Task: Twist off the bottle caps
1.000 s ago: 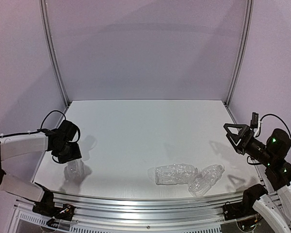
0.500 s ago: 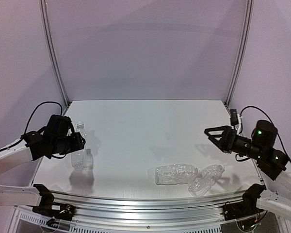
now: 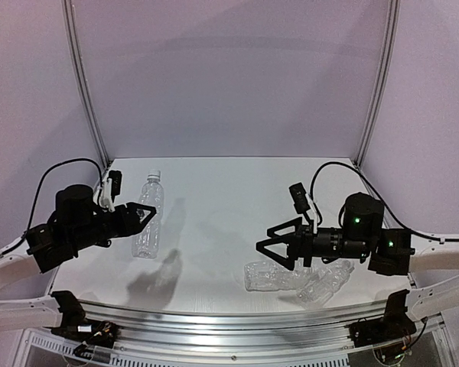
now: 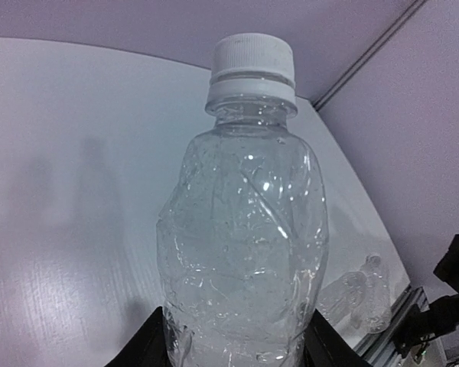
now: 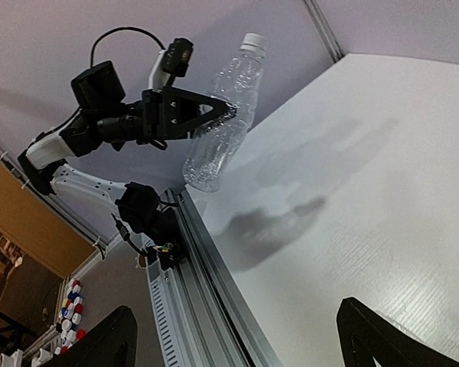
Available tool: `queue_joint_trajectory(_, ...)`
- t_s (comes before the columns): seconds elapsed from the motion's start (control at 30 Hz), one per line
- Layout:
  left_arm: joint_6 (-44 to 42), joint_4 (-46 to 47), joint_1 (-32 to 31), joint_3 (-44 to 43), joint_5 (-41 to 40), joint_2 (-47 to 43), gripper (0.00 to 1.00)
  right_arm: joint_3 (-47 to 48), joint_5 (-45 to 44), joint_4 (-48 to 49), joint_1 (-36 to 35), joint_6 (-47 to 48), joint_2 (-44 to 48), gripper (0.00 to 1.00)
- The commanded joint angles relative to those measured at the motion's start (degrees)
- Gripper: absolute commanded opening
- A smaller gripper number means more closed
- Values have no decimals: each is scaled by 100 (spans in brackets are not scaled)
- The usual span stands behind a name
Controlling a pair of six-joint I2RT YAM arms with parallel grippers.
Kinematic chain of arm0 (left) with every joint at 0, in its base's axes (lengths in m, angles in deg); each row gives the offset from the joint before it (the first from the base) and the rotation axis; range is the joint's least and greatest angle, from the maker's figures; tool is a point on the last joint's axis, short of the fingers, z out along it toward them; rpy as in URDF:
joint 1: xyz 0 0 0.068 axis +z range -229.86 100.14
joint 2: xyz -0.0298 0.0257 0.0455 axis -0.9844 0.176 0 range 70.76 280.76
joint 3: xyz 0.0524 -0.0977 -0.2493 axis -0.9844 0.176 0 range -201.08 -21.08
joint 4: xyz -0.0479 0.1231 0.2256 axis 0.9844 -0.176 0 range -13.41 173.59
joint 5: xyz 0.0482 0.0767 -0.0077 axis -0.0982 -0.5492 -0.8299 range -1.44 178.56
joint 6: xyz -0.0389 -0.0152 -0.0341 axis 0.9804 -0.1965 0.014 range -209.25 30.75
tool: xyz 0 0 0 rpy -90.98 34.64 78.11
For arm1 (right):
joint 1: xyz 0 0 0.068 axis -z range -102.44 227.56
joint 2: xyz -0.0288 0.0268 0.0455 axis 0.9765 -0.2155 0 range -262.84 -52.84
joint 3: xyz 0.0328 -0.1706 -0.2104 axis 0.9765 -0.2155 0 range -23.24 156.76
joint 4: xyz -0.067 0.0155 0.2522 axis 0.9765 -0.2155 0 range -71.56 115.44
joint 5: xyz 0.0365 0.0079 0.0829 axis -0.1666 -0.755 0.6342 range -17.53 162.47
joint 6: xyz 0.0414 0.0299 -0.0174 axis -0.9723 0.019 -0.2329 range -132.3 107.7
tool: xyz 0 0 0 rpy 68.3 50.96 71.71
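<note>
Two caps look unscrewed already. The left pincer [image 3: 144, 212] is clenched on one bottle [image 3: 148, 233], held upright in the air over the left side of the desk [image 3: 237, 183], with its white cap [image 3: 154, 175] on. The right pincer [image 3: 269, 248] hangs spread and empty above two other bottles [image 3: 277, 274] lying near right. Their caps look to be off. Only the held one likely remains to do.
</note>
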Motion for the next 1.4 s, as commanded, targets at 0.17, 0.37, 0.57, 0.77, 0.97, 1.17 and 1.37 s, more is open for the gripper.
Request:
queue_joint_trajectory(0.17,386,2286,-260,145,1156,353,45,-138,364,2175,-397,878,-790,92)
queue_joint_trajectory(0.37,840,3221,-378,-99,1562,740,44,298,389,3461,-432,866,-1740,91)
queue_joint_trajectory(0.57,1164,4638,-495,77,1936,1023,44,1090,114,3510,-426,848,-2483,91)
queue_joint_trajectory(0.77,1347,5889,-516,370,2041,1306,45,1675,15,3575,-427,797,-2999,91)
queue_joint_trajectory(0.97,1370,6419,-492,360,2114,1570,45,2264,234,3446,-427,932,-3521,90)
queue_joint_trajectory(1.17,1614,7148,-348,505,2269,1746,41,2640,682,3350,-431,1159,-3783,87)
queue_joint_trajectory(1.37,2144,8188,-82,665,2760,2119,41,3162,1243,2722,-426,1341,-3945,78)
